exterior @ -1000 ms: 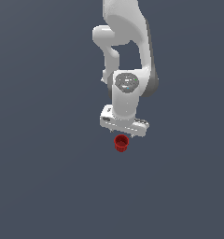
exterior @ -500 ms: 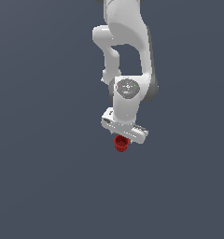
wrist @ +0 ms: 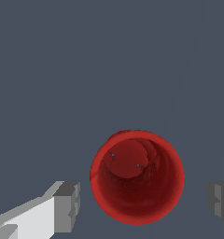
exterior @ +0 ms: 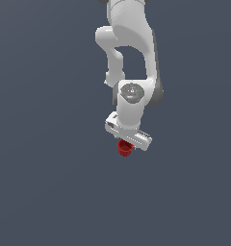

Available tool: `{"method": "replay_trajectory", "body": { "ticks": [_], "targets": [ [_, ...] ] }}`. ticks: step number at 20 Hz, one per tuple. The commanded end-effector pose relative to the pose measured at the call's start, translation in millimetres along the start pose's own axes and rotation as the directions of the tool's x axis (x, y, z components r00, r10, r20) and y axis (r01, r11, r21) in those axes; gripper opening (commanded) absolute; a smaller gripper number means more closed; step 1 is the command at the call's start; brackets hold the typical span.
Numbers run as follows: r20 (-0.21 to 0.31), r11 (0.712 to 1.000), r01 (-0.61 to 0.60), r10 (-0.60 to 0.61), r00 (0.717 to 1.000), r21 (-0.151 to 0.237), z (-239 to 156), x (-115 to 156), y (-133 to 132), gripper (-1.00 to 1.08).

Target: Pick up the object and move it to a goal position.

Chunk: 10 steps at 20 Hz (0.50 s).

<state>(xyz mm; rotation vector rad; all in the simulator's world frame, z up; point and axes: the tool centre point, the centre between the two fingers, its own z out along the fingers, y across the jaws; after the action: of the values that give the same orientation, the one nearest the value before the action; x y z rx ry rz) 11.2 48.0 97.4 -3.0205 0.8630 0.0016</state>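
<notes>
The object (exterior: 124, 148) is a small red hollow cup with a wider rim, standing upright on the dark grey floor just below the white hand in the exterior view. My gripper (exterior: 128, 140) hangs straight over it, and the hand covers the cup's upper edge. The wrist view looks down into the object (wrist: 136, 176). One grey fingertip (wrist: 67, 207) and the other fingertip (wrist: 220, 204) stand on opposite sides of it, each with a gap to the rim. The gripper (wrist: 144, 206) is open and touches nothing.
The white arm (exterior: 130, 53) rises from the hand toward the top of the exterior view. A plain dark grey floor (exterior: 50, 182) surrounds the cup, and no other objects or goal marker show.
The hand has come down toward the cup, closing the gap seen a second ago. The cup has stayed in place.
</notes>
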Motion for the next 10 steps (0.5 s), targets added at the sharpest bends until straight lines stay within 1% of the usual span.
{"method": "replay_trajectory", "body": {
  "ticks": [1, 5, 10],
  "targets": [
    [0.000, 1.000, 0.000, 0.000, 1.000, 0.000, 1, 0, 0, 1.00],
    [0.000, 1.000, -0.001, 0.001, 1.000, 0.000, 14, 0, 0, 1.00],
    [-0.001, 1.000, -0.004, 0.004, 1.000, 0.000, 40, -1, 1, 1.00]
  ]
}}
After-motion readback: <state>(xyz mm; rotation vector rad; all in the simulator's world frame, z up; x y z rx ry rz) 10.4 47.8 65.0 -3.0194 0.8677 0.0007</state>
